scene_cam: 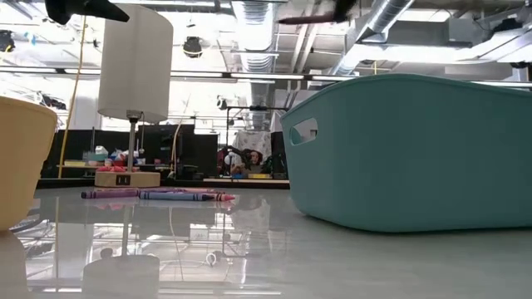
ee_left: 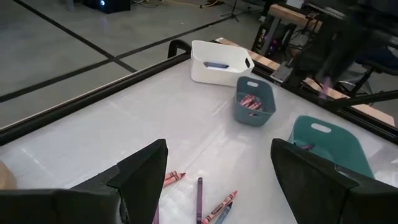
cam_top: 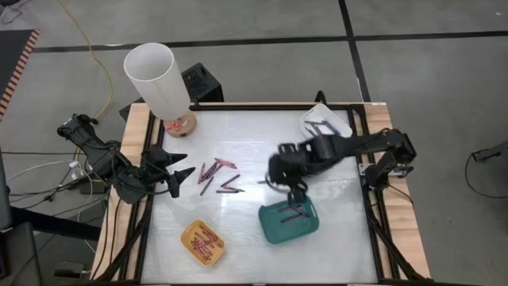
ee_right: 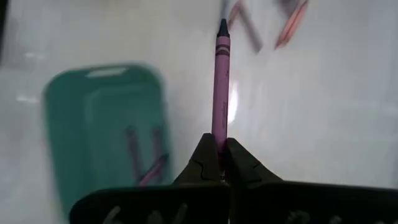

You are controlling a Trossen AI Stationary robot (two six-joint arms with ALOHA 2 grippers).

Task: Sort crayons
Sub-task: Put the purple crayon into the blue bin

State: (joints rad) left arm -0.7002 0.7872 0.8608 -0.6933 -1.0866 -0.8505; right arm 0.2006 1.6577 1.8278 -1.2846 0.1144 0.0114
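Several loose crayons (cam_top: pixel 218 176) lie flat on the white table top, left of the middle. My right gripper (cam_top: pixel 274 176) hangs above the table between them and the teal tray (cam_top: pixel 290 221), shut on a purple crayon (ee_right: pixel 221 81). More crayons (ee_right: pixel 143 155) lie inside the teal tray. The yellow tray (cam_top: pixel 203 242) near the front edge also holds crayons. My left gripper (cam_top: pixel 181 165) waits open at the left side, pointing toward the loose crayons (ee_left: pixel 199 199), with nothing between its fingers. My right gripper pinches the purple crayon by one end (ee_right: pixel 219 132) between its two fingertips. The fingers slant down from the table's right side. The crayon sticks straight out ahead of them, in line with the fingers, its tip (ee_right: pixel 222 26) forward, lifted clear of the table.
A white tray (ee_left: pixel 221 62) stands at the far right corner, and beside it a small blue-grey tray (ee_left: pixel 255 102) with red crayons. A lamp with a white shade (cam_top: pixel 159 79) stands at the far left. A black rail (cam_top: pixel 373 230) frames the table.
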